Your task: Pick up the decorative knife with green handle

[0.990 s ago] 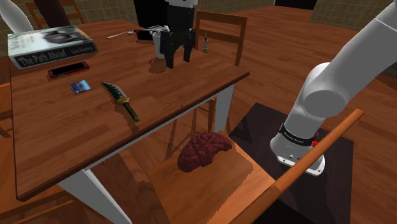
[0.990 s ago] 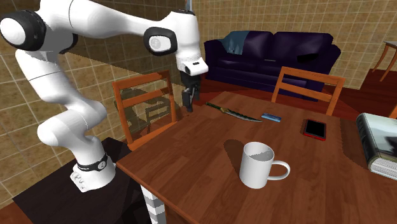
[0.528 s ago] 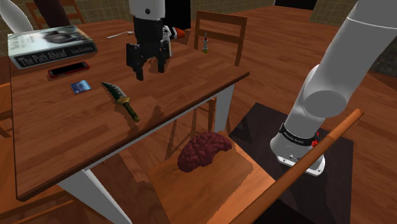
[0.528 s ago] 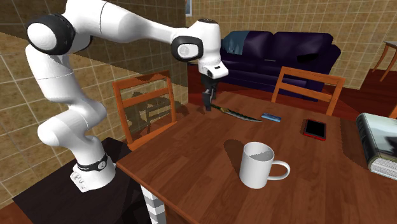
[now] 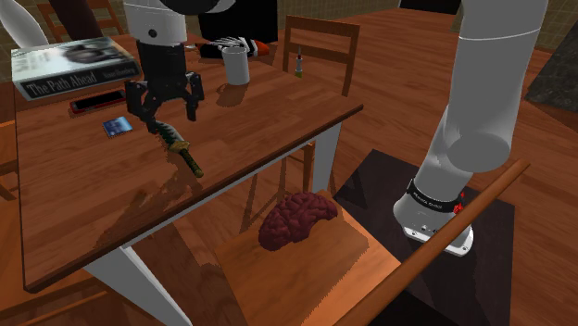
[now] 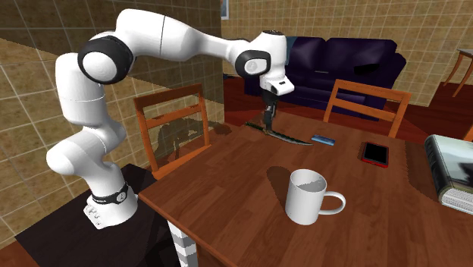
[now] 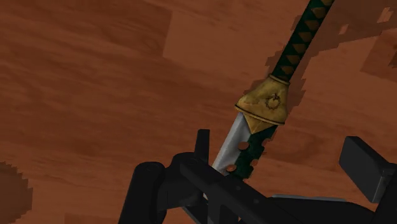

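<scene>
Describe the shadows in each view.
Shoulder view: the arm's broad dark shadow lies across the table beside the knife, below the open gripper. Wrist view: blocky, jagged-edged shadows on the wood next to the knife. Second exterior view: the mug throws a soft dark patch beside itself.

Tan tiled walls (image 6: pixel 30 98); reddish wooden floor (image 5: pixel 408 65); dark purple sofa (image 6: pixel 341 68) behind the wooden worktop (image 6: pixel 242 227); wooden chairs (image 6: pixel 168 100) at its edges.

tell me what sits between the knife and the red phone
A small blue card lies between the knife and the red phone, plain in the second exterior view.
</scene>
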Tool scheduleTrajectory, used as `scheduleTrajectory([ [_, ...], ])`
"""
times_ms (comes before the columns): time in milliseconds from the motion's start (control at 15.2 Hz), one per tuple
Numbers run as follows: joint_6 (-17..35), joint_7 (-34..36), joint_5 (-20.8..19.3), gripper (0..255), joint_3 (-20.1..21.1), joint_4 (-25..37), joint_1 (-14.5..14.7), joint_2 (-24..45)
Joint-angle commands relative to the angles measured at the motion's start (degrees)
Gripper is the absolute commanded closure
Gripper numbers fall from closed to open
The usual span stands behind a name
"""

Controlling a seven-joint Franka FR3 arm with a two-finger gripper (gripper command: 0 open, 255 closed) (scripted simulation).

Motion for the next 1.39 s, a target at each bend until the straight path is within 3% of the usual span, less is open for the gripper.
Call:
scheduleTrajectory([
  [0, 0.9, 0.7, -0.7, 0, 0.0, 0.5, 0.6, 1.5],
  [528, 5.6, 0.5, -1.0, 0, -0.3, -3.4, 0.6, 2.4],
  [594, 5.6, 0.4, -0.9, 255, -0.3, -3.4, 0.5, 2.3],
  [1320, 4.2, 0.5, -0.9, 255, -0.2, -2.3, 0.6, 2.0],
])
